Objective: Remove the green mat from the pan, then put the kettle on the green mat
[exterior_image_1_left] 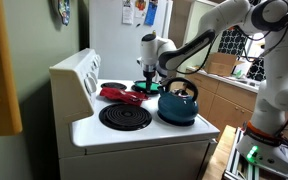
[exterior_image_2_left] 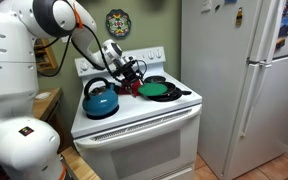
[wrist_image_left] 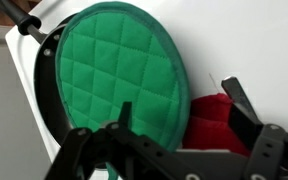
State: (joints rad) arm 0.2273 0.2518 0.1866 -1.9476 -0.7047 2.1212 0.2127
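Observation:
The green mat (wrist_image_left: 119, 70) is round and quilted and lies in the dark pan (wrist_image_left: 46, 95), covering most of it. In both exterior views the mat (exterior_image_2_left: 161, 90) (exterior_image_1_left: 149, 88) sits on the stove's front burner area. The teal-blue kettle (exterior_image_1_left: 178, 103) (exterior_image_2_left: 100, 98) stands on a front burner beside it. My gripper (wrist_image_left: 184, 110) is open and empty, hovering just above the mat's near edge, with one finger over the mat and the other over a red cloth (wrist_image_left: 216, 122). The gripper also shows in both exterior views (exterior_image_1_left: 147, 80) (exterior_image_2_left: 134, 75).
A red cloth lies mid-stove between kettle and pan. A black coil burner (exterior_image_1_left: 126, 117) is bare at the back. The stove's back panel (exterior_image_1_left: 79, 75) rises behind. A white fridge (exterior_image_2_left: 239, 80) stands beside the stove.

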